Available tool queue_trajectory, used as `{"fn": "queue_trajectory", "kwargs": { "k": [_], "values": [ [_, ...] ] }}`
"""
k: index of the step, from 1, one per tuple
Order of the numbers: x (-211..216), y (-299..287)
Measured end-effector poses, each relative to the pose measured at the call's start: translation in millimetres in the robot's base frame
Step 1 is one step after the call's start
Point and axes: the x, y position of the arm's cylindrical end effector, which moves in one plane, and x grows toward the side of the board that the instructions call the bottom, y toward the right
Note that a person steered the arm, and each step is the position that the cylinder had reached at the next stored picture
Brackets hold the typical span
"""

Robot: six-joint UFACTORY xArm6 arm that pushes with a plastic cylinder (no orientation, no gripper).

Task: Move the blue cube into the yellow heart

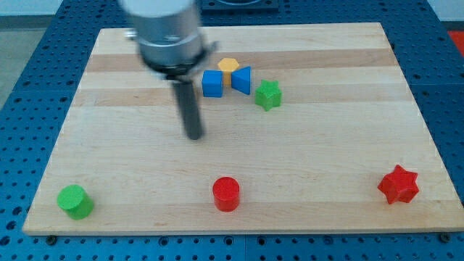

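Observation:
The blue cube (212, 83) sits near the board's top centre. A yellow block (228, 67) with an angular top lies just above and to its right, touching or nearly touching it; I cannot tell whether it is the heart. A second blue block (242, 79), wedge-like, lies right of the cube. My tip (193, 135) rests on the board below and slightly left of the blue cube, about two blocks' widths away from it. The rod rises to the grey arm body (168, 36) at the view's top.
A green star (268, 95) lies right of the blue blocks. A green cylinder (75, 201) stands at the bottom left, a red cylinder (226, 193) at the bottom centre, a red star (399, 185) at the bottom right. The wooden board (348, 130) lies on a blue perforated table.

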Motion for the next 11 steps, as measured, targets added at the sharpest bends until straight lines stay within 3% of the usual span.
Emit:
{"fn": "queue_trajectory", "kwargs": {
  "k": [1, 4, 6, 8, 10, 11],
  "values": [
    [-45, 41],
    [-60, 7],
    [-68, 34],
    [-88, 7],
    [-80, 12],
    [-41, 38]
  ]
}}
